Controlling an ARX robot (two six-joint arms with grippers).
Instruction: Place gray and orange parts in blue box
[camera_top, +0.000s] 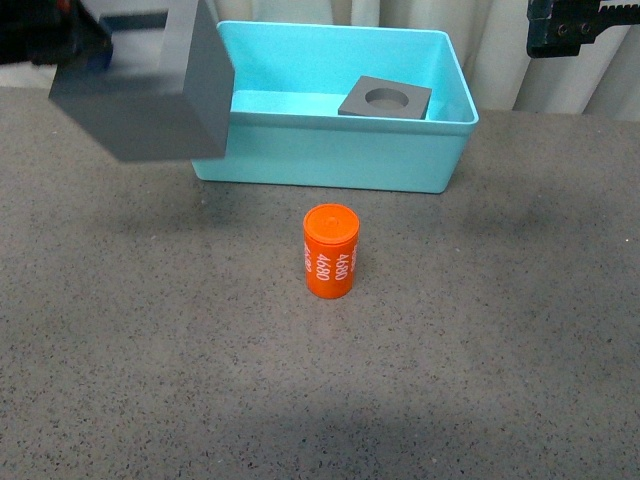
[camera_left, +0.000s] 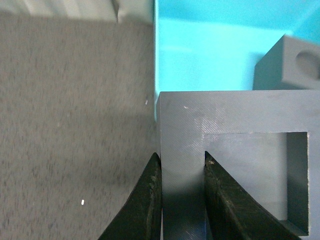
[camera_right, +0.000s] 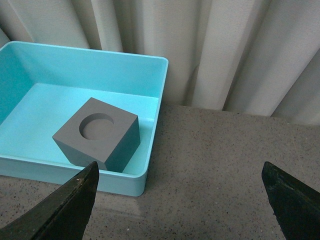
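My left gripper (camera_left: 182, 160) is shut on one wall of the gray cube with the square recess (camera_left: 235, 115), holding it in the air by the left end of the blue box (camera_left: 200, 55). In the front view this cube (camera_top: 150, 90) hangs tilted at the upper left. The gray cube with the round recess (camera_top: 385, 98) lies inside the blue box (camera_top: 330, 160), near its right end. The orange cylinder (camera_top: 331, 251) printed "4680" stands upright on the table in front of the box. My right gripper (camera_right: 180, 167) is open and empty, raised beside the box's right end.
The table top (camera_top: 480, 330) is dark speckled gray. Pale curtains (camera_right: 225, 50) hang close behind the box. The right arm (camera_top: 580, 25) shows at the upper right of the front view. The round-recess cube (camera_right: 97, 132) and box rim (camera_right: 155, 125) show in the right wrist view.
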